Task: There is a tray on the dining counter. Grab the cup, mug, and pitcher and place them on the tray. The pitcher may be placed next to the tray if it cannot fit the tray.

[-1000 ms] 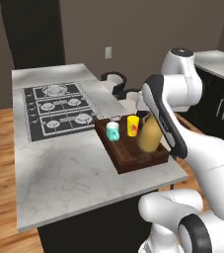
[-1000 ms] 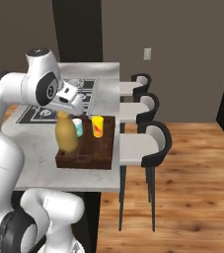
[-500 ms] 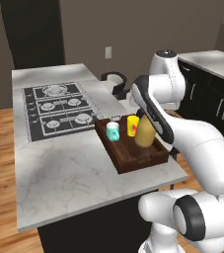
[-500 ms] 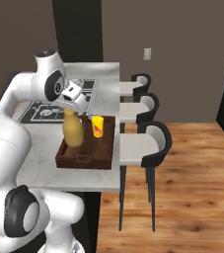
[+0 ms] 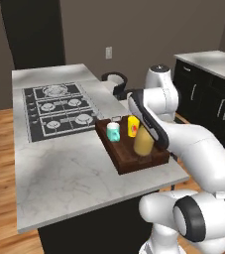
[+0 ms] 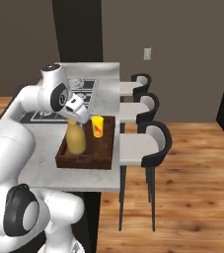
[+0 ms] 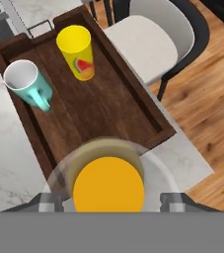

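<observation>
Down at the pitcher's neck, open jaws sit around it on the tray (image 7: pixel 118 111).

Dark taupe walls with a white outlet (image 6: pixel 146 53); warm wood floor (image 6: pixel 197 188). Right of the gripper, three black-and-white bar stools (image 6: pixel 144 148); black cabinets (image 5: pixel 210 101) farther right.

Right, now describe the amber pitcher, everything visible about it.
The amber, mustard-orange bottle-shaped pitcher stands upright on the dark brown wooden rectangular tray, at the end nearest the robot, apart from the other vessels at the far end. Its rounded, glossy body narrows to a neck. From above, its round top is flat orange. The end effector sits at its neck; whether the fingers touch it is unclear.
</observation>
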Tool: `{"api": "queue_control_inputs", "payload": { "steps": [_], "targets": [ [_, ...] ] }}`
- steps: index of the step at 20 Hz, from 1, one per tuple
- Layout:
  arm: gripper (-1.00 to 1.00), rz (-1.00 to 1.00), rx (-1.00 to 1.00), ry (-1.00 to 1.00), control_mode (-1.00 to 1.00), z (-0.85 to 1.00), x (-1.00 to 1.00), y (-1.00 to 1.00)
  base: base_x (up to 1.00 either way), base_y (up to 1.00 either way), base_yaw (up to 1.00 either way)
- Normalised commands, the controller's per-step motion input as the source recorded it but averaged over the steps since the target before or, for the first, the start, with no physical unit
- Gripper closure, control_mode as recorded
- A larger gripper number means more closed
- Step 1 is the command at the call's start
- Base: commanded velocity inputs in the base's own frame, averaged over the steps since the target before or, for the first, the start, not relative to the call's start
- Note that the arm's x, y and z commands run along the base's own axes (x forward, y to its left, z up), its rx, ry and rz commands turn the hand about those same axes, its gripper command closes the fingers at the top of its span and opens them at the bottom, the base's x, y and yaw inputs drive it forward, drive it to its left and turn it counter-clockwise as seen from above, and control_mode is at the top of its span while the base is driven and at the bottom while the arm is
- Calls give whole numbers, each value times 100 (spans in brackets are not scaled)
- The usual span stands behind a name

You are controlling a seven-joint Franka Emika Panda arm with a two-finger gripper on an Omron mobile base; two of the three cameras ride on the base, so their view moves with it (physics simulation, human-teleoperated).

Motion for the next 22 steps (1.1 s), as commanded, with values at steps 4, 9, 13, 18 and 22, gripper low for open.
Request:
{"api": "queue_control_inputs", "payload": {
  "steps": [4,9,13,18,22],
  "targets": [
    [100,-3,3,0,-100,-18,19,0,0,0,0],
    [100,-2,3,0,-100,-13,34,0,0,0,0],
    [100,-3,2,0,-100,-18,35,0,0,0,0],
    [100,-4,0,0,-100,-26,18,0,0,0,0],
    [100,-5,0,0,-100,-32,14,2,0,0,0]
  ]
}}
